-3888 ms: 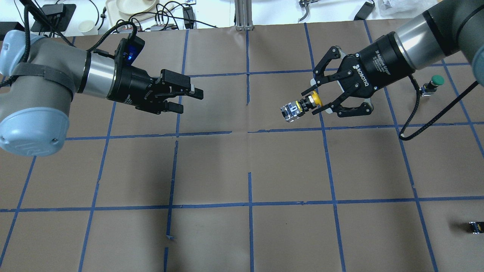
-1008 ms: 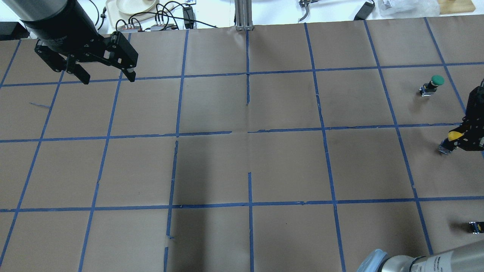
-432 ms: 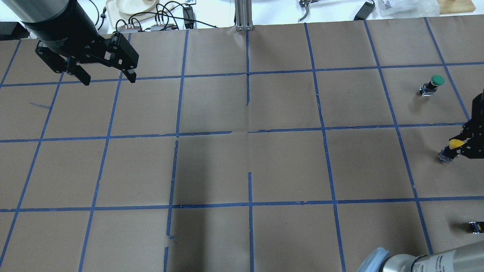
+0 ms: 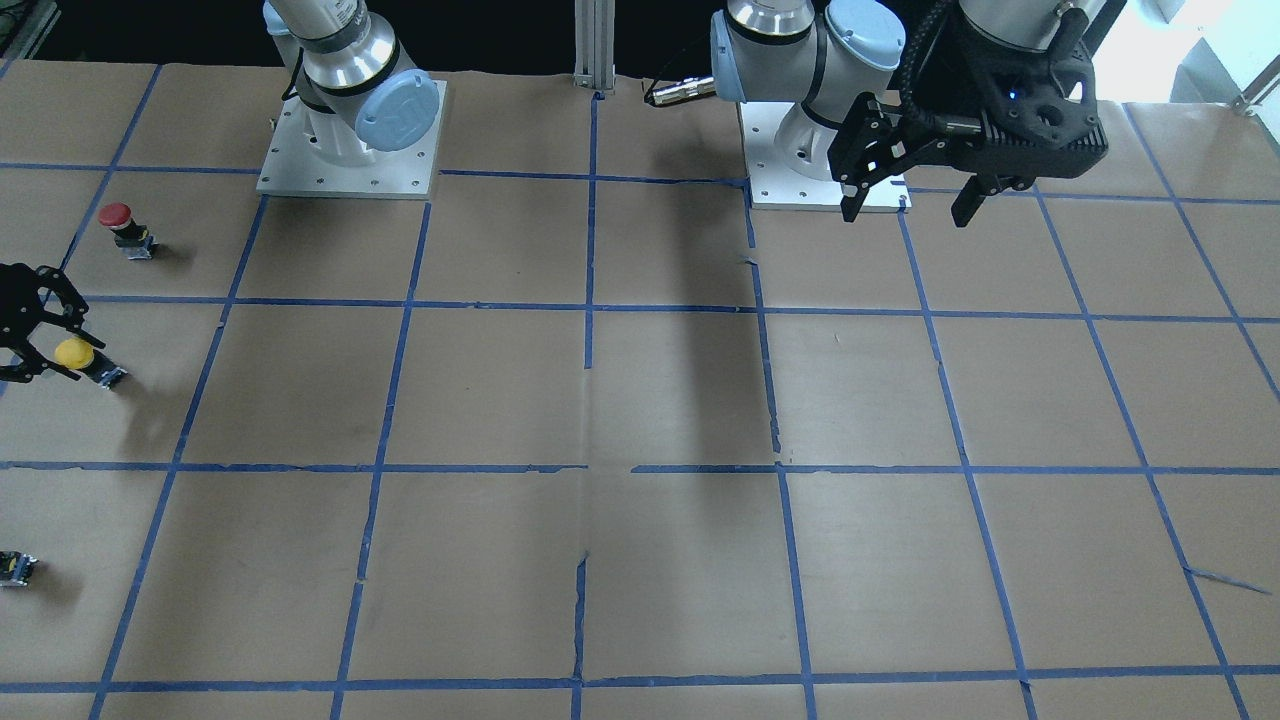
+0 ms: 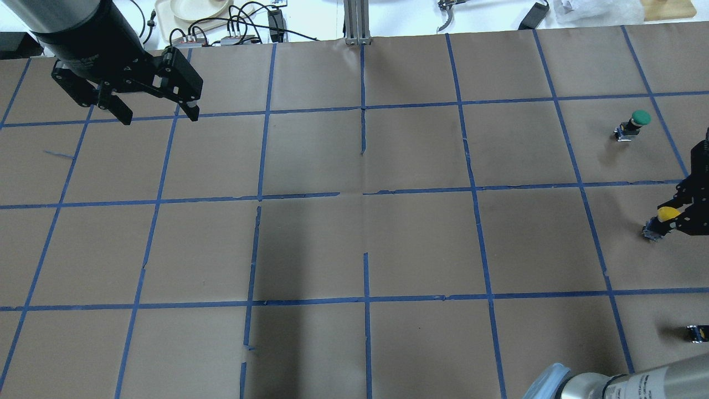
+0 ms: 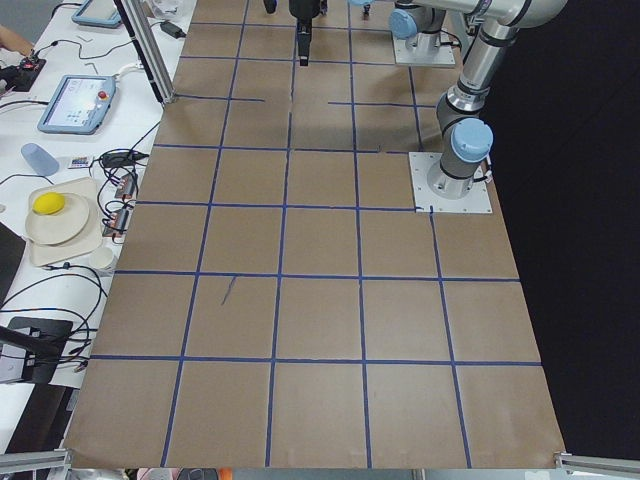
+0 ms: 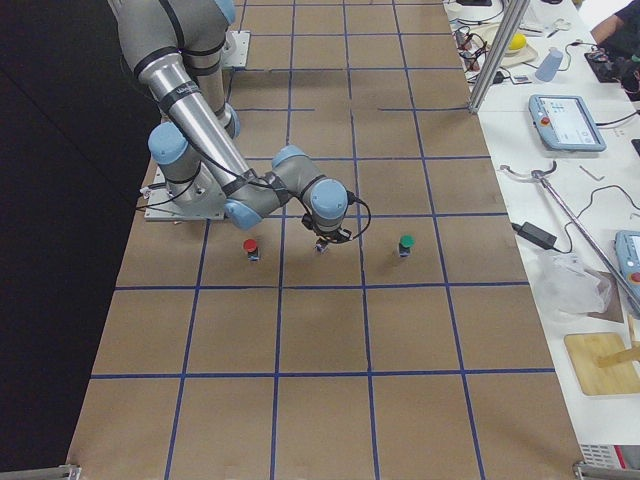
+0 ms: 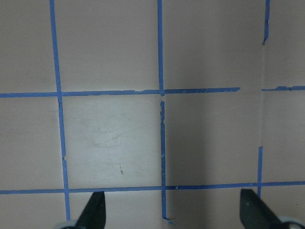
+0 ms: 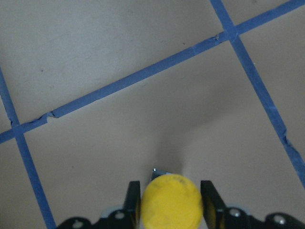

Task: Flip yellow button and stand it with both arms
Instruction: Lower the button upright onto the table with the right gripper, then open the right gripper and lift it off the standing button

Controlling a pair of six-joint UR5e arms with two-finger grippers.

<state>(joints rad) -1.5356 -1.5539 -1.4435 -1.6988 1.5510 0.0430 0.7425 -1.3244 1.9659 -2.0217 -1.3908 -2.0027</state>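
Note:
The yellow button (image 5: 666,214) stands cap up at the table's far right, its grey body (image 5: 652,231) at or just above the paper. My right gripper (image 5: 671,217) is shut on its yellow cap. The right wrist view shows the cap (image 9: 171,202) between the two fingers (image 9: 133,198). The button also shows in the front-facing view (image 4: 76,353), with the right gripper (image 4: 48,350) around it. My left gripper (image 5: 158,115) is open and empty over the far left of the table; it also shows in the front-facing view (image 4: 908,214).
A green-capped button (image 5: 637,122) stands beyond the yellow one. A red-capped button (image 4: 120,222) stands toward the robot's base. Its body shows at the right edge of the top view. The table is brown paper with blue tape lines (image 5: 365,194).
Since 3.9 s ago the right gripper has carried the button from mid-table to the far right. In the last second it moved slightly down and nearer. The left gripper moved up and to the left before that, then held still.

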